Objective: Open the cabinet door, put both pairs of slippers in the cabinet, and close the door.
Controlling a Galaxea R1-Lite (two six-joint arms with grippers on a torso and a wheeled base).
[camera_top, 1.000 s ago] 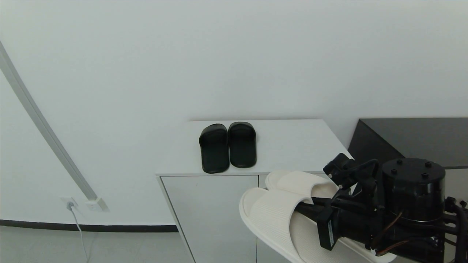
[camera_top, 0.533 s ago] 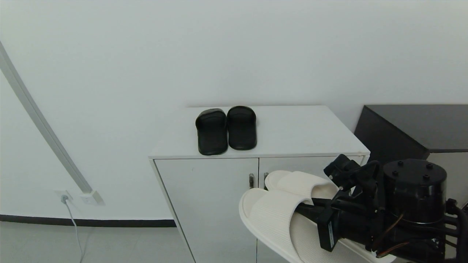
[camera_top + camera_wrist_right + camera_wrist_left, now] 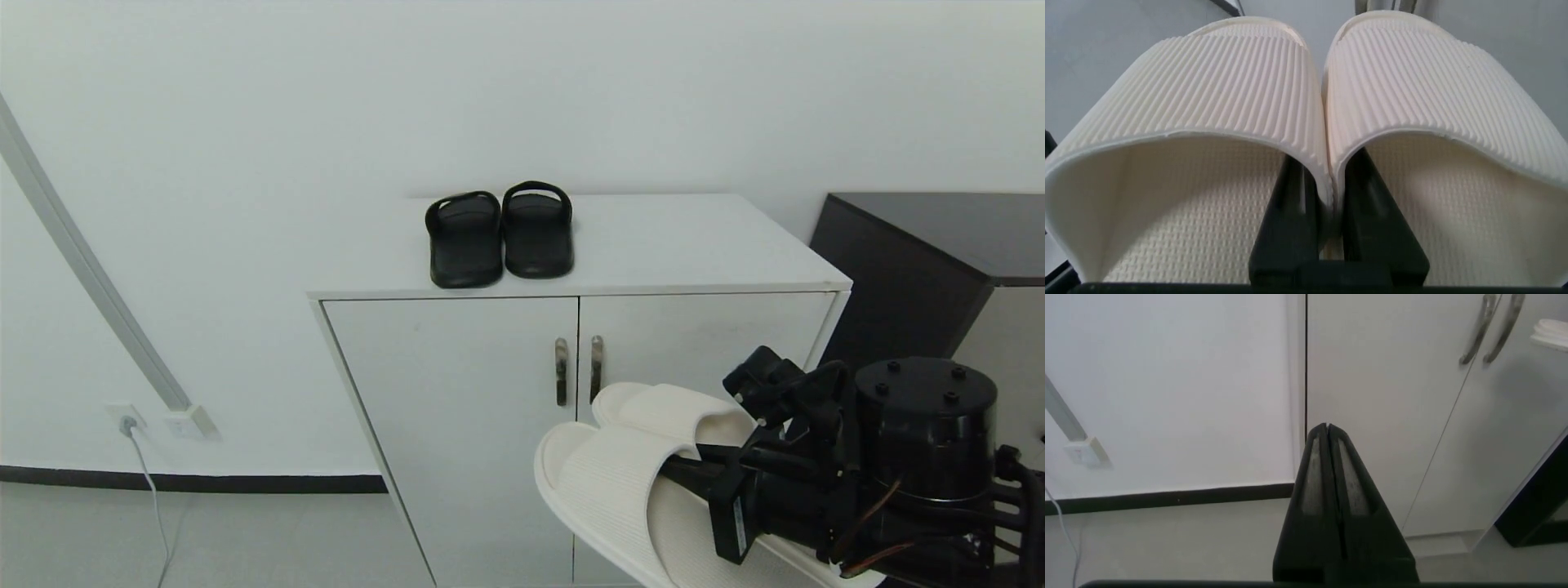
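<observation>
Door-opening not yet done: the white two-door cabinet (image 3: 441, 392) stands shut. My right pincer (image 3: 1327, 196) clamps the cream ribbed slippers (image 3: 629, 482) together; the black rubber slippers (image 3: 498, 233) sit on the cabinet top. I judge the left pincer (image 3: 1327, 437), closed and empty, must next pull a metal handle (image 3: 561, 371).

A slipper pair (image 3: 500, 233) lies on the cabinet (image 3: 669, 245), above the left door (image 3: 457, 408). The second pair (image 3: 620, 482) hangs in the right claw (image 3: 694, 467), before the right door (image 3: 702, 335).

Home-style hallway: white two-door cabinet (image 3: 457, 408) against bare wall (image 3: 522, 82), black slippers (image 3: 498, 233) on its top, wall socket (image 3: 124, 423), dark skirting (image 3: 204, 482).
</observation>
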